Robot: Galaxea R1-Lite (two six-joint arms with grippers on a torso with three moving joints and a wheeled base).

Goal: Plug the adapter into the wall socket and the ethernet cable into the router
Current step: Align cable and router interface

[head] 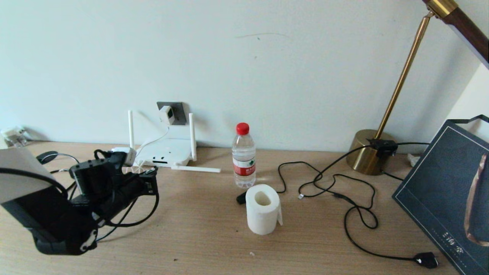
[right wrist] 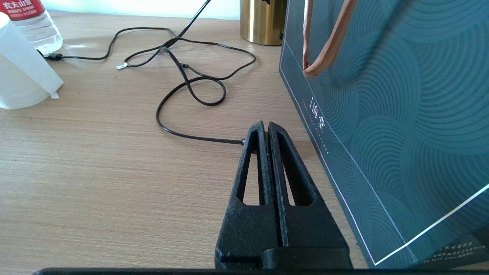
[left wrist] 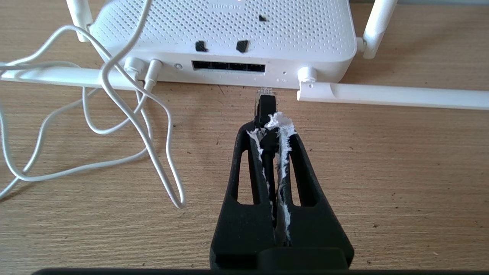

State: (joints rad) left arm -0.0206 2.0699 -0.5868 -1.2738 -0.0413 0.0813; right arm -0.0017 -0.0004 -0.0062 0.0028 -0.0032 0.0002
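The white adapter (head: 167,114) sits in the dark-grey wall socket (head: 179,109), and its thin white cord (left wrist: 114,80) hangs down to the router. The white router (head: 168,152) lies flat below the socket, its dark port strip (left wrist: 228,67) facing my left gripper. My left gripper (left wrist: 267,124) is shut on the ethernet cable (left wrist: 264,102). The cable's clear-tipped plug pokes out just short of the ports, not touching them. White shreds cling to the left gripper's fingers (left wrist: 284,131). In the head view the left gripper (head: 151,178) is low, in front of the router. My right gripper (right wrist: 266,126) rests shut and empty.
A water bottle (head: 243,156) and a toilet-paper roll (head: 262,208) stand mid-table. The brass lamp base (head: 367,152) is at the back right, and its black cord (head: 355,208) loops to a chunky plug (head: 426,259). A dark teal bag (right wrist: 382,95) stands right beside the right gripper.
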